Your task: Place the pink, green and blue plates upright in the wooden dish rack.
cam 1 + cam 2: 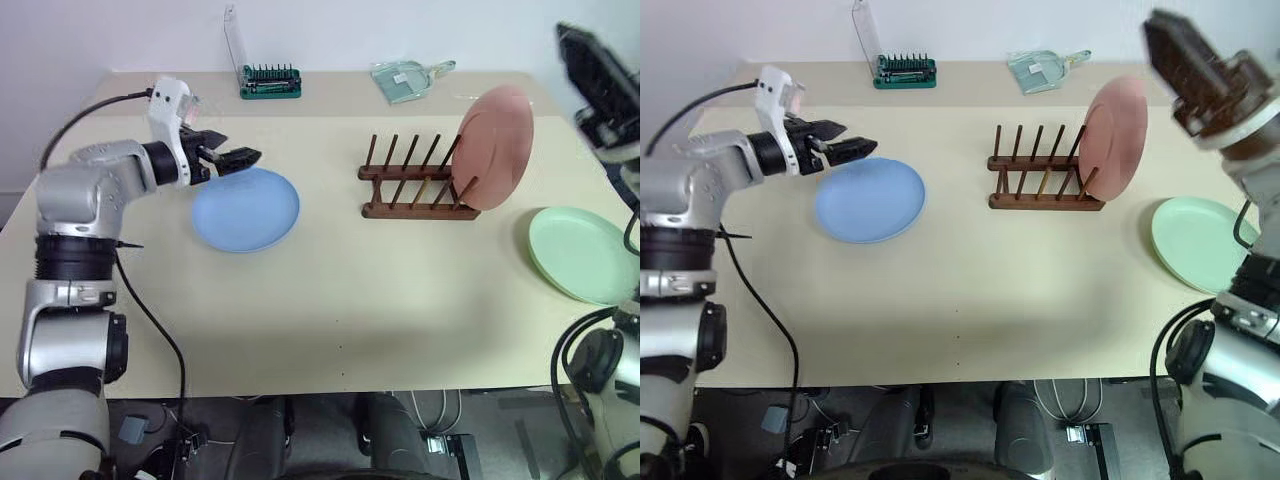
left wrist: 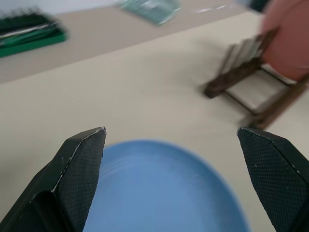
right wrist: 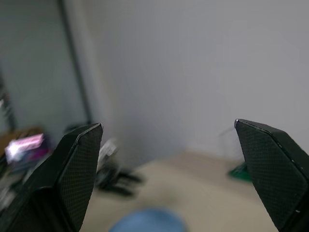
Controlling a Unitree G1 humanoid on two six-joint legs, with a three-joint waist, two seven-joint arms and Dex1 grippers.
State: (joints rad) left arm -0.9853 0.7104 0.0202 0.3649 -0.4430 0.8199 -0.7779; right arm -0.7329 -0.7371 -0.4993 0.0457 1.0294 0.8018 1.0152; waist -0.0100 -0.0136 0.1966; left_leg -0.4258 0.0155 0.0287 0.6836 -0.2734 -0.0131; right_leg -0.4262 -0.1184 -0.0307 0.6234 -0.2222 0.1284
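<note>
The pink plate (image 1: 495, 148) stands upright in the right end of the wooden dish rack (image 1: 415, 182), leaning slightly right. Left of the rack the blue plate (image 1: 246, 209) lies flat on the table. The green plate (image 1: 585, 253) lies flat near the table's right edge. My left gripper (image 1: 240, 158) hovers open over the blue plate's far left rim, pointing toward the rack; in the left wrist view the blue plate (image 2: 164, 188) lies under its spread fingers (image 2: 82, 164). My right gripper (image 1: 1167, 42) is raised high above the green plate, open and holding nothing, with its fingers (image 3: 77, 164) wide apart.
A green bit holder (image 1: 270, 82) with a clear upright lid stands at the table's far edge. A clear glassy scoop (image 1: 405, 78) lies to its right. Bare tabletop (image 1: 350, 310) spans the front half.
</note>
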